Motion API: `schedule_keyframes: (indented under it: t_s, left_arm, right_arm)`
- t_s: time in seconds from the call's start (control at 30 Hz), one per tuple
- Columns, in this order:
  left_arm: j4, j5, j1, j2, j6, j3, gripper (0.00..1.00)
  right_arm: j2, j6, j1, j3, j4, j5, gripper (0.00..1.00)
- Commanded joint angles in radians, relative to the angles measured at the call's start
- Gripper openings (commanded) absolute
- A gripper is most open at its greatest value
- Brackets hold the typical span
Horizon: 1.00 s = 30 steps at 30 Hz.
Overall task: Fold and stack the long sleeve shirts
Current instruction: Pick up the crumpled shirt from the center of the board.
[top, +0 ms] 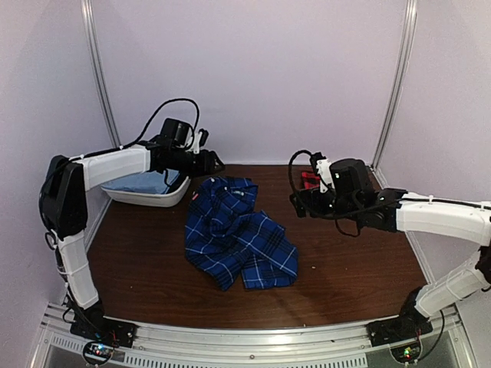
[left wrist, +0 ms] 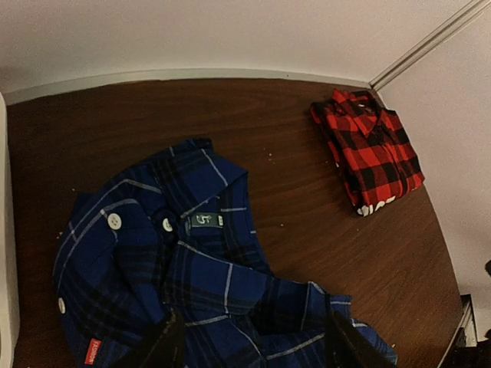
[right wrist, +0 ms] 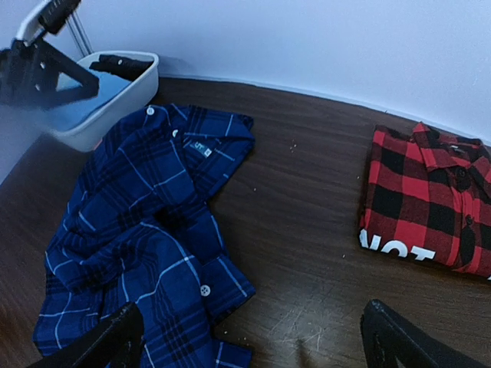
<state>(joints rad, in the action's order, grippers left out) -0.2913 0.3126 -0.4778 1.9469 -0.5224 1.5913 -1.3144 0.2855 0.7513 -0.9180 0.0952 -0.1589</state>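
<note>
Found the left gripper (left wrist: 252, 331) parted and empty, raised above the collar end of the dark blue shirt (top: 238, 241); the right gripper (right wrist: 251, 326) spread wide, holding nothing. Judged both lifted clear to view the cloth. Noted the blue shirt crumpled at the middle of the table (top: 345, 261), within either arm's reach, not yet folded; the red-and-black shirt (left wrist: 368, 149) folded at the far right corner, probably as the stack's base. Saw the left forearm (top: 115, 165) stretched level over the white bin (top: 149, 201), wrist tipped down; the right forearm (top: 445, 217) level, reaching inward near the red shirt.

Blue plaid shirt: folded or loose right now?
Unfolded. The blue plaid shirt lies crumpled in a loose heap, collar label and buttons showing; the red check shirt is neatly folded.
</note>
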Motion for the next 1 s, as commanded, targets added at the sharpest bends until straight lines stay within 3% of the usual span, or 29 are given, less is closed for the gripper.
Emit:
schedule_keyframes:
  t_s: [0.0, 0.27, 0.57, 0.73, 0.97]
  left_arm:
    - [0.007, -0.070, -0.033, -0.184, -0.006, -0.066, 0.63]
    - [0.064, -0.101, -0.129, -0.329, -0.145, -0.355, 0.64]
    - [0.126, -0.100, -0.192, -0.367, -0.255, -0.510, 0.64]
    - [0.131, -0.113, -0.194, -0.384, -0.303, -0.558, 0.64]
    - [0.167, -0.073, -0.197, -0.384, -0.340, -0.601, 0.64]
  right_arm:
    - [-0.059, -0.028, -0.007, 0.032, 0.018, 0.118, 1.00]
    - [-0.200, -0.055, 0.003, 0.070, -0.034, 0.305, 1.00]
    - [-0.341, -0.056, 0.035, 0.028, -0.087, 0.374, 0.84]
    - [-0.374, -0.054, 0.038, 0.006, -0.081, 0.389, 0.64]
    - [-0.382, -0.054, 0.049, -0.033, -0.052, 0.414, 0.23]
